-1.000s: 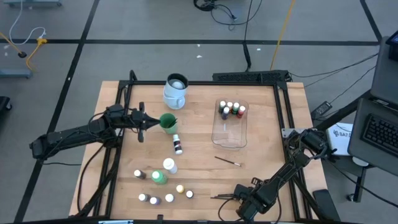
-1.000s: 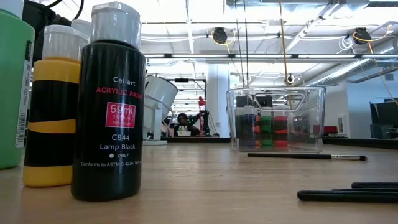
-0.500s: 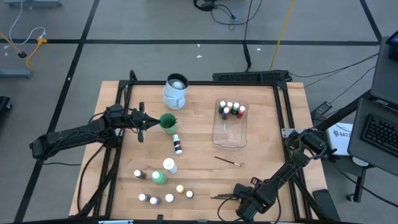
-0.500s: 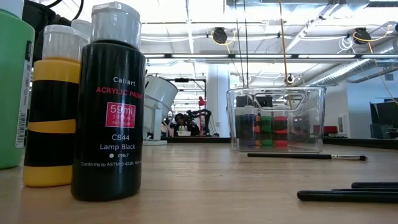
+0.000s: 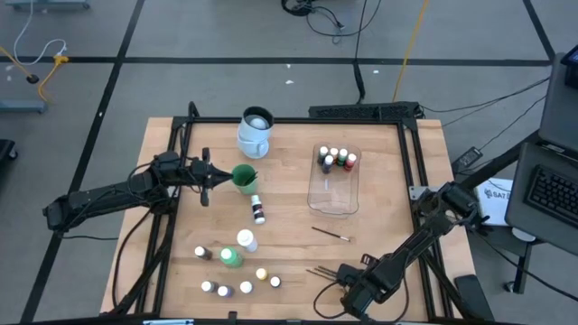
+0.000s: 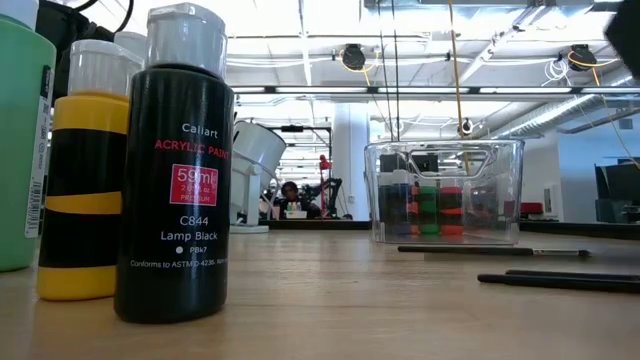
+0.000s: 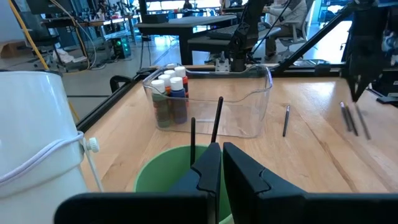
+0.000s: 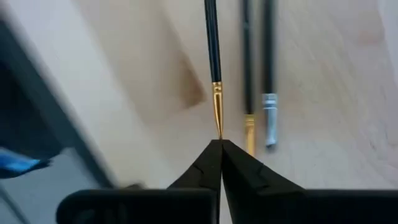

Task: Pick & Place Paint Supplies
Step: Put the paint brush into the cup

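Note:
My right gripper (image 5: pixel 336 278) is at the near right of the table, shut on a thin dark brush (image 8: pixel 212 50) with a gold ferrule. Two more brushes (image 8: pixel 258 74) lie side by side on the wood next to it. Another brush (image 5: pixel 330 235) lies alone further in. Several small white-capped bottles (image 5: pixel 246 271) and a larger green one (image 5: pixel 231 257) stand at the near left. My left gripper (image 7: pixel 221 155) is shut and holds nothing. It hovers by a green cup (image 7: pixel 161 177), from which two brush handles (image 7: pixel 216 118) stick up. My right gripper pinches the bristle tip (image 8: pixel 218 132) of the gold-ferruled brush between its two fingertips. The fingers point steeply down from above, and the handle runs straight away from them. The bristle end is raised. I cannot tell whether the handle's far end rests on the table.
A clear tub (image 5: pixel 334 194) holding several small bottles (image 5: pixel 334 159) stands at the right centre. A white mug (image 5: pixel 255 131) stands at the far edge. One bottle (image 5: pixel 258 209) lies mid-table. The lone brush lies between the tub and the near brushes.
My right gripper has risen a little at the near edge. The dark brushes beside it have shifted a little toward the far edge, and in the low view they show higher and farther off than before.

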`<state>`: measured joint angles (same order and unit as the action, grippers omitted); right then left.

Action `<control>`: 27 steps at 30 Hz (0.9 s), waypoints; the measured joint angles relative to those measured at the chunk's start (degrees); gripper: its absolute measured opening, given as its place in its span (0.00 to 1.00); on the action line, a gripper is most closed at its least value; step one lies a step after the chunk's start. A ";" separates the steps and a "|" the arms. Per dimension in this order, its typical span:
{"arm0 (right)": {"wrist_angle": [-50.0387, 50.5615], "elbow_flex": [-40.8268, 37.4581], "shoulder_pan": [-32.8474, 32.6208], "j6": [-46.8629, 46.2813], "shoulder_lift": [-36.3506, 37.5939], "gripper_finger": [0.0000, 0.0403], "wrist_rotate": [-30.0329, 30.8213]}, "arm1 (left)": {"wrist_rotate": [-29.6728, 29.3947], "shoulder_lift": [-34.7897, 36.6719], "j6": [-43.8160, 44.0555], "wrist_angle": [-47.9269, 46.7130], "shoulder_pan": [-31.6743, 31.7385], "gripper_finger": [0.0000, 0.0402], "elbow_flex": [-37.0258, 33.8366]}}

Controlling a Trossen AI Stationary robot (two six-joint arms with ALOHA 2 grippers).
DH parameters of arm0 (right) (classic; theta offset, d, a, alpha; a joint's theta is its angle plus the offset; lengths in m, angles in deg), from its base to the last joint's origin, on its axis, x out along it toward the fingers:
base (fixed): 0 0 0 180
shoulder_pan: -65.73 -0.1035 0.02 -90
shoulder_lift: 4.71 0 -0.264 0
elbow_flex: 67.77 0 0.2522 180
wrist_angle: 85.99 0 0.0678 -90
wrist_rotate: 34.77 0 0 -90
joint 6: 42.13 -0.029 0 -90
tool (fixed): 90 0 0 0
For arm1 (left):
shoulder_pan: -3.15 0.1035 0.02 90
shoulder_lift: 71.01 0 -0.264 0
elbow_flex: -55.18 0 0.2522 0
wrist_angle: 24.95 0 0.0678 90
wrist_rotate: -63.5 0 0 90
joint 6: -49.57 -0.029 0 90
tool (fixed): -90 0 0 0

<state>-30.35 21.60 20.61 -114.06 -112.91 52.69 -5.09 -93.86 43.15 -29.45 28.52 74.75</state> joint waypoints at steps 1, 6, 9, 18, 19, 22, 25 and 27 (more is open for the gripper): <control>-0.48 0.07 -0.01 0.18 0.96 0.00 0.05 | -0.01 0.00 0.11 0.00 -0.02 0.06 0.00; -2.16 0.09 -0.15 3.39 5.42 0.00 4.76 | -0.02 -0.01 0.13 -0.12 -0.02 0.06 0.00; -2.10 0.17 -0.15 8.21 8.05 0.00 15.01 | 0.07 0.00 0.03 -0.12 0.00 0.06 0.00; -17.28 0.19 8.06 32.85 8.99 0.00 35.34 | 8.09 -0.02 -2.69 -0.16 -0.02 0.06 0.00; -20.13 0.20 9.97 36.08 8.37 0.00 34.57 | 9.29 -0.02 -2.71 -0.17 -0.02 0.06 0.00; -29.05 -0.54 16.08 47.96 6.44 0.00 29.04 | 12.78 -0.02 -2.75 1.26 -0.38 0.06 0.00; -48.52 -4.50 22.22 63.36 5.72 0.00 19.02 | 14.53 0.01 -3.68 1.66 -1.75 0.06 0.02; -61.03 -8.07 25.97 70.50 5.83 0.00 10.49 | 15.59 0.00 -6.32 0.93 -2.69 0.06 0.02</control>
<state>-91.39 13.53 46.57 -43.55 -107.08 63.18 10.50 -93.86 36.83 -28.52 25.83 74.77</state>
